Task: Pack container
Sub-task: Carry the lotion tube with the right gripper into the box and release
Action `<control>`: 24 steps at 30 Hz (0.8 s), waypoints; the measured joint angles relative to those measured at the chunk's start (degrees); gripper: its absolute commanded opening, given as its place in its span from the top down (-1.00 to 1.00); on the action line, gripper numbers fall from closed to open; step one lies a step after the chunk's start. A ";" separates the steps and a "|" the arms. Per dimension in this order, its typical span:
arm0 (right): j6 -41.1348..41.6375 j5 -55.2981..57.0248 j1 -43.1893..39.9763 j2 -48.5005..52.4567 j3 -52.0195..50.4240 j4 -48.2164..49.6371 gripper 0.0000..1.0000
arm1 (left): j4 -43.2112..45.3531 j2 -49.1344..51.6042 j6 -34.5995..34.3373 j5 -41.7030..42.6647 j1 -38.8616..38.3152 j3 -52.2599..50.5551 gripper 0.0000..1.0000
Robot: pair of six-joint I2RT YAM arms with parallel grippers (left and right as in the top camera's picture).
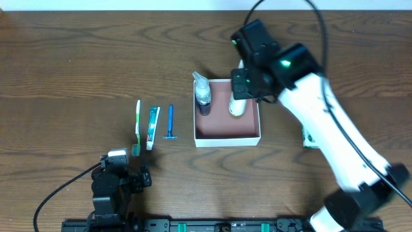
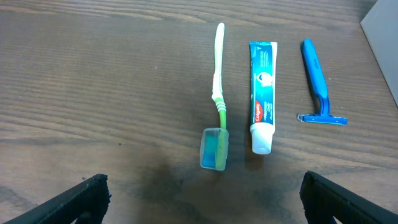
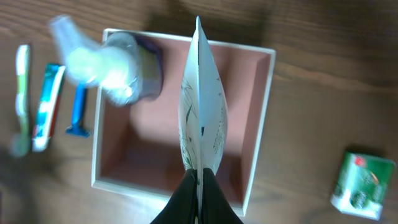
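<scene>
Container [image 1: 227, 140] is sitting mid-frame, square and shallow, white outside and pinkish-brown inside, with a spray bottle [image 1: 203, 96] standing in its upper left corner. Right claw [image 3: 199, 179] is pinching a white tube [image 3: 202, 118] over its right side. Left claw [image 2: 205, 194] is gaping wide, holding nothing.

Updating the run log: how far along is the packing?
Done: spray bottle stands in the container. In hand: right gripper holds a white tube over the container, not released. Remaining: toothbrush, toothpaste and razor lie on the table before the open left gripper; green box sits outside too.
</scene>
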 measured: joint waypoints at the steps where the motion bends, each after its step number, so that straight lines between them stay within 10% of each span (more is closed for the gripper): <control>1: -0.04 0.02 0.00 1.53 -0.24 1.05 0.97 | -0.02 0.00 0.00 0.00 0.00 0.00 -0.96; 11: -0.28 0.13 0.00 5.62 -0.44 5.90 0.95 | -0.02 0.00 0.00 0.00 0.00 0.00 -0.96; 24: -1.05 0.24 -0.17 5.60 -0.39 8.55 -0.14 | 0.00 0.00 -0.02 0.00 0.00 0.00 -0.96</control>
